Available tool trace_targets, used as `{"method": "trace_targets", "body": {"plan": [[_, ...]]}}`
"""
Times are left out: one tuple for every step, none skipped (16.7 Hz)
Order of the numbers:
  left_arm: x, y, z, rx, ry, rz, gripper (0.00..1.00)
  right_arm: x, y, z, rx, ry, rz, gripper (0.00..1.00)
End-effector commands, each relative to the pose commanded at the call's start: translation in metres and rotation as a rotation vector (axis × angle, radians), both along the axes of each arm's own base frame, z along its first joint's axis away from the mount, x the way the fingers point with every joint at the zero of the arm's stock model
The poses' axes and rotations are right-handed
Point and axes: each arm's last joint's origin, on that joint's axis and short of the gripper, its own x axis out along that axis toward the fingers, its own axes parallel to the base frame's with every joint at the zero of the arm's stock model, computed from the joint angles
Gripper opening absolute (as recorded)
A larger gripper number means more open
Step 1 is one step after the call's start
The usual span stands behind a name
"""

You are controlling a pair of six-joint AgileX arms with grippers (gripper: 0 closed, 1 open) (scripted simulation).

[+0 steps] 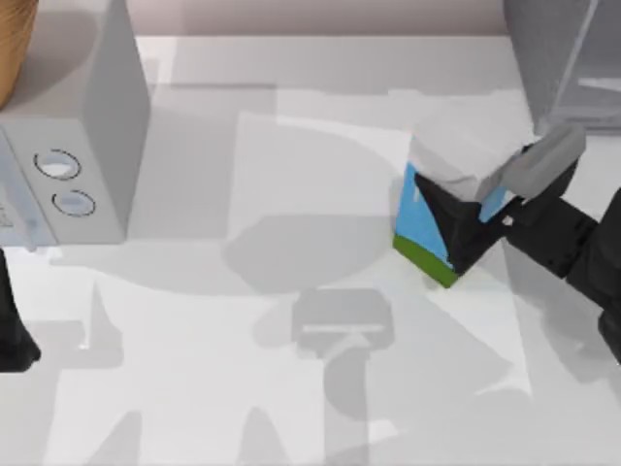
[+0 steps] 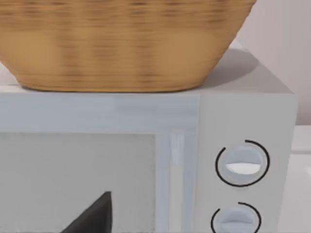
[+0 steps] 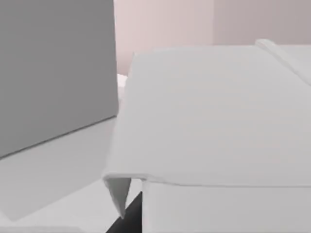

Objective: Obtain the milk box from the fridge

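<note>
Milk box [image 1: 437,228] sits tilted in your right gripper [image 1: 490,209], pinched above the worktop [image 1: 243,388], clear of the fridge [image 1: 563,58]. Your left arm [image 1: 15,330] waits beside the microwave [image 1: 87,146]; its gripper's state cannot be told.

From above, my right end effector [image 1: 482,216] has its fingers clamped on the milk box [image 1: 448,209]. The fridge [image 1: 561,60] is cut off by the top and right edges. The microwave [image 1: 82,136] runs off the left edge, and the wicker basket [image 1: 14,44] on it shows only a corner. My left arm [image 1: 14,325] is clipped at the left edge. In the left wrist view, a dark wedge [image 2: 92,216] at the bottom is too partial to identify.
</note>
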Motion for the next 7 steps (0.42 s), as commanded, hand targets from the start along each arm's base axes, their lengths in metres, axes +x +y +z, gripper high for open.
{"method": "trace_targets", "body": {"plan": [[0.0000, 0.0000, 0.0000, 0.000, 0.000, 0.000, 1.00, 0.0000, 0.0000, 0.0000, 0.000, 0.000, 0.000, 0.98], [0.0000, 0.0000, 0.0000, 0.000, 0.000, 0.000, 1.00, 0.0000, 0.0000, 0.0000, 0.000, 0.000, 0.000, 1.00], [0.0000, 0.0000, 0.0000, 0.000, 0.000, 0.000, 1.00, 0.0000, 0.0000, 0.0000, 0.000, 0.000, 0.000, 1.00], [0.0000, 0.0000, 0.0000, 0.000, 0.000, 0.000, 1.00, 0.0000, 0.0000, 0.0000, 0.000, 0.000, 0.000, 1.00], [0.0000, 0.0000, 0.0000, 0.000, 0.000, 0.000, 1.00, 0.0000, 0.0000, 0.0000, 0.000, 0.000, 0.000, 1.00], [0.0000, 0.0000, 0.0000, 0.000, 0.000, 0.000, 1.00, 0.0000, 0.0000, 0.0000, 0.000, 0.000, 0.000, 1.00], [0.0000, 0.0000, 0.0000, 0.000, 0.000, 0.000, 1.00, 0.0000, 0.0000, 0.0000, 0.000, 0.000, 0.000, 1.00]]}}
